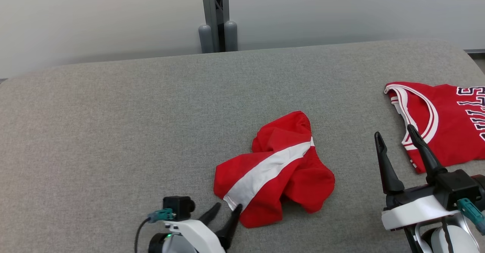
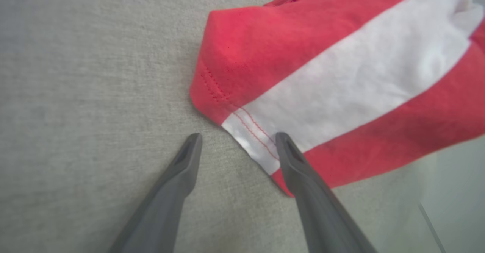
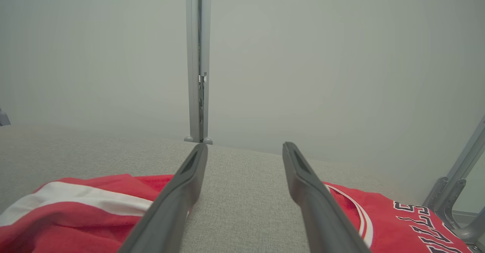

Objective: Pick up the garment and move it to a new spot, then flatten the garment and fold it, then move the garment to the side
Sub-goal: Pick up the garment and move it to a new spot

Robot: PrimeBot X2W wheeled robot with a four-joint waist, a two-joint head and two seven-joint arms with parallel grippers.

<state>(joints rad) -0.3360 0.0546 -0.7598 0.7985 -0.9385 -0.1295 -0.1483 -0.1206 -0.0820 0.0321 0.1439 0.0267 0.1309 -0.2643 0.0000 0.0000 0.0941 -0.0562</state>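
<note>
Here our left gripper [image 1: 227, 209] sits low with its jaws apart at the near corner of the shorts [image 1: 276, 166], one finger over the hem of the white stripe, the other over bare bench [image 1: 113, 131]; it holds nothing. The shorts lie crumpled in a red heap at mid-bench. To the right, our right gripper [image 1: 394, 131] hangs with jaws spread wide and empty, between the shorts and a red jersey [image 1: 447, 124] lying flat at the bench's right end. Behind the bench rises a grey post [image 1: 218, 14].
</note>
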